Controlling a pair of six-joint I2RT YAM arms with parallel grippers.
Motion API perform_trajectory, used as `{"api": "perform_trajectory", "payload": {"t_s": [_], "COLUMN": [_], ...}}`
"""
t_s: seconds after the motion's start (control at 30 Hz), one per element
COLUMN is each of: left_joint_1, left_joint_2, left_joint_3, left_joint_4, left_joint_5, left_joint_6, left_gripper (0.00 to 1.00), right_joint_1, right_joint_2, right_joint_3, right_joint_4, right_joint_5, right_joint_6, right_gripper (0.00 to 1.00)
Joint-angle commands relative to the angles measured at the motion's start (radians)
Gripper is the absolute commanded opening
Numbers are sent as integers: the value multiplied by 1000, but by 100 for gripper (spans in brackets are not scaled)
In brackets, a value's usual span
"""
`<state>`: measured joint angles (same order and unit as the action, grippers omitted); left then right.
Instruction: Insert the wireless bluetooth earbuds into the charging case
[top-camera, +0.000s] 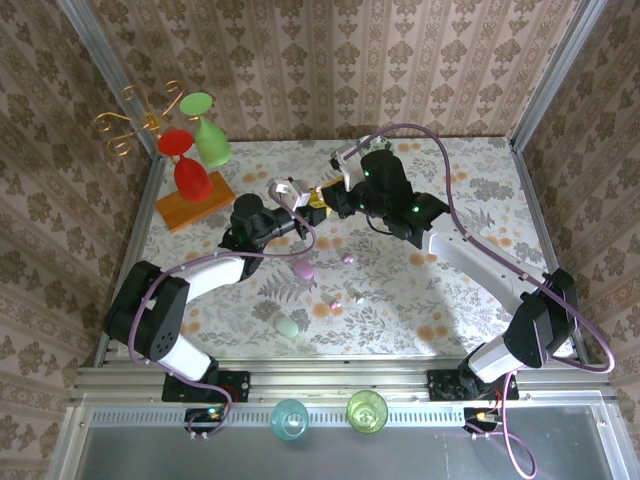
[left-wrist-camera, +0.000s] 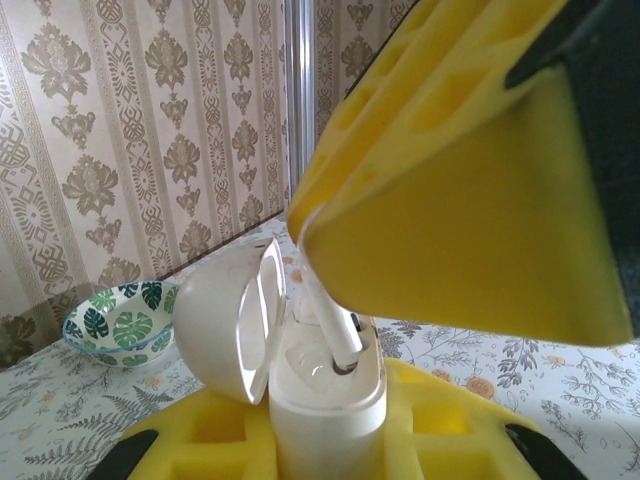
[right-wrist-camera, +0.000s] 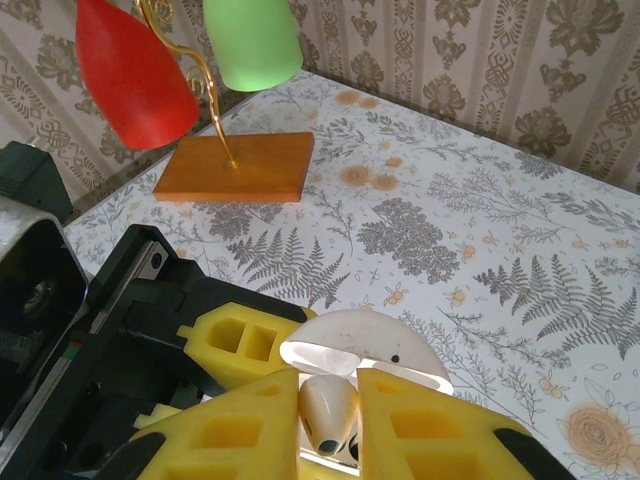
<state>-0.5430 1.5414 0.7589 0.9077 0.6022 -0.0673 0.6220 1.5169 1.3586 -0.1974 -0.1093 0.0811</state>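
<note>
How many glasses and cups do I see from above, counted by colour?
Red: 1, the red glass.
Green: 2, the green glass and the green cup.
Teal: 1, the teal cup.
Total: 4

The charging case (left-wrist-camera: 325, 405) is smooth, glossy white plastic, as is the earbud (right-wrist-camera: 328, 412). The fingers (left-wrist-camera: 215, 430) of the left gripper (left-wrist-camera: 328, 445) look like matt yellow plastic. The stand base (right-wrist-camera: 235, 168) looks wooden, and its wire (right-wrist-camera: 215, 100) is shiny gold metal.

Red glass (top-camera: 190, 178) and green glass (top-camera: 211, 143) on gold-wire stand (top-camera: 125, 125), orange wooden base (top-camera: 195, 208).
</note>
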Motion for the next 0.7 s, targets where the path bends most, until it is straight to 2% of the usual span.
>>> {"api": "perform_trajectory", "payload": {"t_s": [0.0,0.23,0.47,0.67], "left_joint_1": [-5,-6,-6,-3], "left_joint_2": [5,5,11,11], "left_joint_3": [29,33,25,17], "left_joint_4": [20,20,26,40], "left_joint_5": [-1,1,1,3], "left_joint_6": [-29,-28,-26,-22], "left_gripper": [0,0,0,0], "right_joint_1": [4,8,-2,-39], "right_joint_2": [19,1,-58,-115], "right_joint_3": [23,23,16,-35], "right_joint_4": [-36,-27,0,47], "right_joint_5": [-3,-14,-3,3], "right_joint_6": [-21,-2,51,132], "right_gripper": [24,30,50,54]}}
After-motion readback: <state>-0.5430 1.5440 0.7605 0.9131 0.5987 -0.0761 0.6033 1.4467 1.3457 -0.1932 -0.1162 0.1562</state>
